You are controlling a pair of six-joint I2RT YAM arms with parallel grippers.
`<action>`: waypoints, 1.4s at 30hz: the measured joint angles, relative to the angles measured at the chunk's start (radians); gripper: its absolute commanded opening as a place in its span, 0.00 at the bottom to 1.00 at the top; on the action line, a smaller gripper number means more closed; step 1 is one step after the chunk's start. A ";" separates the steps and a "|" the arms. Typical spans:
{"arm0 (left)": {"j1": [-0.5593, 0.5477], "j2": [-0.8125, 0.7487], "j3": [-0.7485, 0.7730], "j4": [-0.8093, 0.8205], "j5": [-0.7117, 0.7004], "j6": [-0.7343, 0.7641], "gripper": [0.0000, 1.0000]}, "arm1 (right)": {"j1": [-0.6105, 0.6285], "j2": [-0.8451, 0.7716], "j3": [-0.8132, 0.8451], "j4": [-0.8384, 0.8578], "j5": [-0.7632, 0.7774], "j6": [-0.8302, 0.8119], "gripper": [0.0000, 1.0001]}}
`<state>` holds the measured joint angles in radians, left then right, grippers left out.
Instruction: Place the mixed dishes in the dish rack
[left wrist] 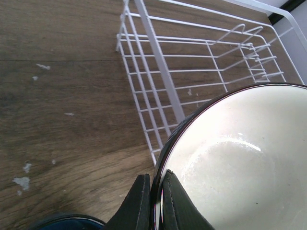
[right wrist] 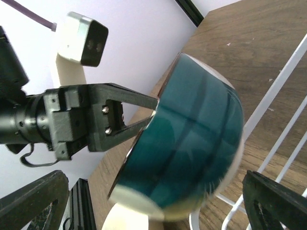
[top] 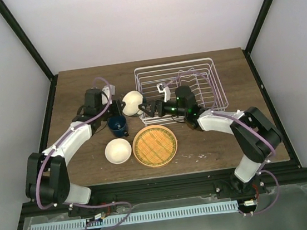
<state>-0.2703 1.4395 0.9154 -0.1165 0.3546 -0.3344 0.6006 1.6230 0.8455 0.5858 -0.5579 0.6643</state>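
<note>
**Bowl held at the rack wall; transfer judged pending**

Nearest the arm bases, the orange plate [top: 154, 145] lies flat on the wooden table [top: 72, 91], round, its face woven in pattern. Just beside it on the left sits a cream bowl [top: 118, 151], mouth up, smooth and glossy. Behind these stands the dark blue cup [top: 118, 125], also mouth up.

Farther in, the left gripper [left wrist: 154, 201] is clamped on the thin dark rim of the second bowl [left wrist: 240, 163]. This bowl is tipped on its side, clear of the table, just beside the left wall of the dish rack [top: 181, 86]. Its inside is glazed cream; the right wrist view shows a teal outside. The right gripper [top: 146, 109] is spread wide and holds nothing, its fingers [right wrist: 33, 201] flanking the bowl without touching.

The rack is rectangular white wire with upright prongs; no dish shows inside it.

Judgement: loading of the first bowl is in hand, probably by handover. The next move calls for the right claw to close squarely on the curved, slippery wall before the left lets go.
</note>
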 measured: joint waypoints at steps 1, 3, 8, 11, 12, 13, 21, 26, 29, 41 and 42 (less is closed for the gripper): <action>-0.010 0.000 0.000 0.003 -0.004 -0.001 0.00 | 0.002 0.016 0.010 0.006 -0.003 0.006 1.00; -0.029 0.000 0.000 0.007 -0.008 -0.003 0.00 | 0.008 0.044 0.023 0.013 -0.007 0.013 1.00; -0.041 -0.001 -0.001 0.018 -0.014 -0.004 0.00 | 0.019 0.077 0.026 0.014 -0.008 0.027 1.00; -0.042 -0.001 -0.001 0.019 -0.014 -0.004 0.00 | 0.027 0.081 0.029 0.014 -0.006 0.026 1.00; -0.043 -0.001 -0.001 0.019 -0.014 -0.005 0.00 | 0.027 0.081 0.030 0.014 -0.007 0.026 1.00; -0.043 -0.001 -0.001 0.019 -0.014 -0.005 0.00 | 0.028 0.081 0.031 0.014 -0.007 0.026 1.00; -0.043 -0.013 -0.014 0.029 -0.008 -0.015 0.00 | 0.030 0.082 0.031 0.028 -0.009 0.029 0.88; -0.043 -0.023 -0.025 0.054 -0.011 -0.027 0.00 | 0.029 0.087 0.031 0.045 -0.011 0.051 0.79; -0.043 -0.023 -0.035 0.077 -0.018 -0.028 0.00 | 0.029 0.098 0.031 0.059 -0.012 0.072 0.77; -0.045 0.012 -0.067 0.181 -0.019 -0.059 0.22 | 0.021 0.130 0.031 0.101 -0.006 0.080 0.67; -0.045 0.015 -0.067 0.192 -0.013 -0.066 0.27 | 0.021 0.132 0.032 0.101 -0.002 0.077 0.67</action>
<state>-0.3157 1.4544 0.8486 0.0753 0.3412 -0.4004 0.6216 1.7550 0.8780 0.6872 -0.5602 0.7410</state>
